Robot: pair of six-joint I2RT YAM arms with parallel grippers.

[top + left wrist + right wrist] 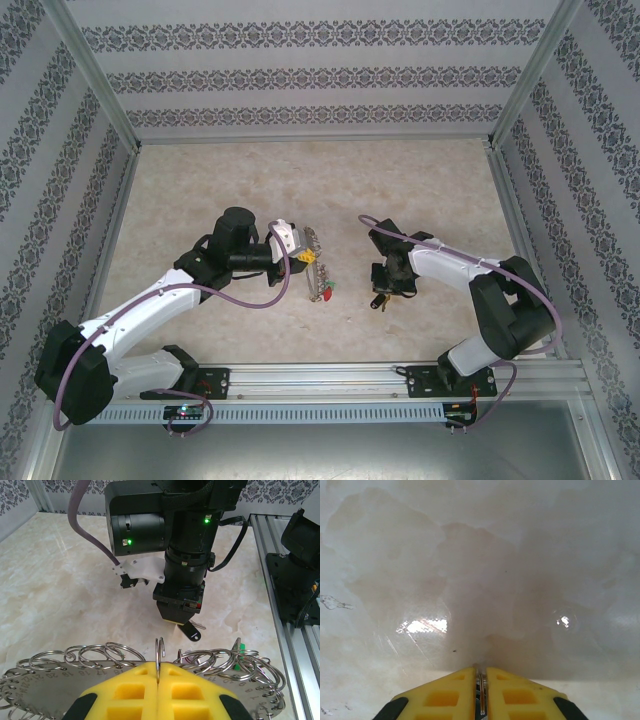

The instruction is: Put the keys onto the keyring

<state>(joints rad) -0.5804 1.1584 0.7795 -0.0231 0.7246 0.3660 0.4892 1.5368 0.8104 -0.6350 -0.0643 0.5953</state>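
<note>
Yellow foam pads [142,675] of the left gripper [158,672] are pressed together on one upright wire ring of the silvery metal keyring [45,692], a flat numbered plate edged with small split rings, its near part cut off by the frame. Farther off, the right gripper [178,622] is closed on a thin metal edge, and the small black-headed key [192,634] juts below its tips above the pale marble-patterned table [60,590]. From above, the red-headed key [326,295] is a speck at the keyring's near end; whether it hangs there is unclear.

Left fingers [299,257] clamp keyring [314,262]; red key [326,293] just below it.
</note>
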